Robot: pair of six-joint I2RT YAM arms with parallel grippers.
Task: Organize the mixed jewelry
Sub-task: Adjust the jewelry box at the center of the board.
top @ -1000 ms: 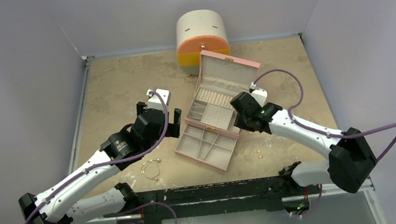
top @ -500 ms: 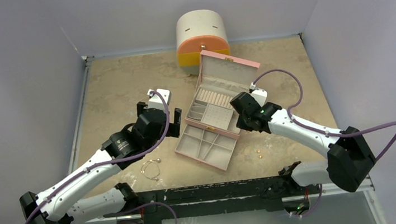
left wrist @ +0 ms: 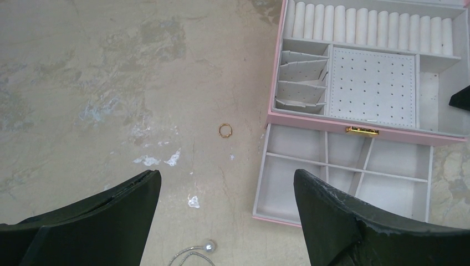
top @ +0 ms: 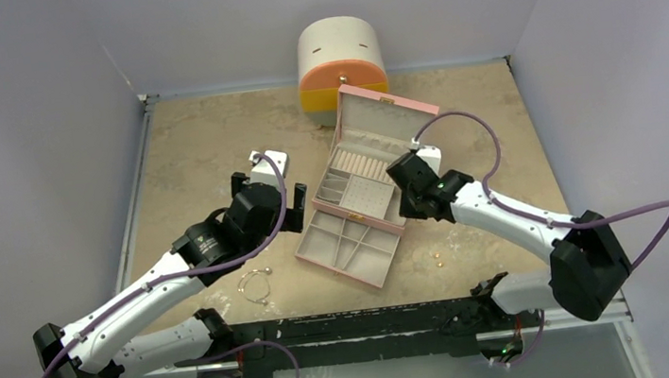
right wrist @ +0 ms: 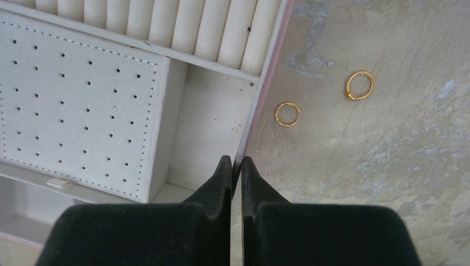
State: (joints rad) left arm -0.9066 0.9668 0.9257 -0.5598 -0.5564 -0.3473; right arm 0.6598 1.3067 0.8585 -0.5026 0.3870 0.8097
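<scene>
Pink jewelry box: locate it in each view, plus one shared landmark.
Top external: pink jewelry box at centre of frame, lid open.
Left wrist: pink jewelry box fills the right side.
Right wrist: pink jewelry box fills the left half.
Shared landmark: its row of ring rolls.

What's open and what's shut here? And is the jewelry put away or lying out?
Pink jewelry box: open, lid up.
Bottom drawer: pulled out.
Round cabinet: drawers look shut.
Left gripper: open, holding nothing.
Right gripper: shut, nothing visibly held.
Wire bangle: loose on the table.
Coppery ring: loose on the table.
Two gold rings: loose beside the box.
</scene>
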